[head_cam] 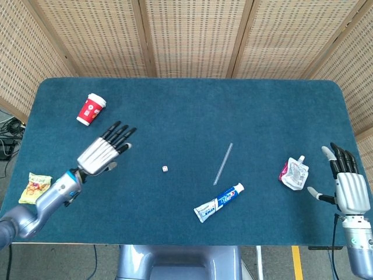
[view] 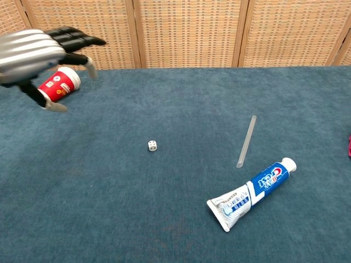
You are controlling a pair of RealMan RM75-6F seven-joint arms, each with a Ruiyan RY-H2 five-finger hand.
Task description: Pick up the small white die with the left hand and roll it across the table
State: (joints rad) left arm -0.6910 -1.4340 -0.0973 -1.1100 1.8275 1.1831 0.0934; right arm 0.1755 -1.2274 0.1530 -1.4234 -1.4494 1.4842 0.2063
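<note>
The small white die [head_cam: 165,168] [view: 152,146] lies alone on the blue table near its middle. My left hand [head_cam: 105,153] [view: 41,55] hovers above the table to the left of the die, fingers stretched out and spread, holding nothing. A clear gap separates it from the die. My right hand [head_cam: 348,185] stays open at the table's right edge, far from the die; the chest view does not show it.
A red paper cup [head_cam: 91,109] [view: 56,85] lies on its side at the back left. A clear straw [head_cam: 222,163] [view: 246,141] and a toothpaste tube [head_cam: 219,202] [view: 252,192] lie right of the die. A white pouch [head_cam: 294,173] rests beside my right hand. A snack packet [head_cam: 34,186] sits at the table's left edge.
</note>
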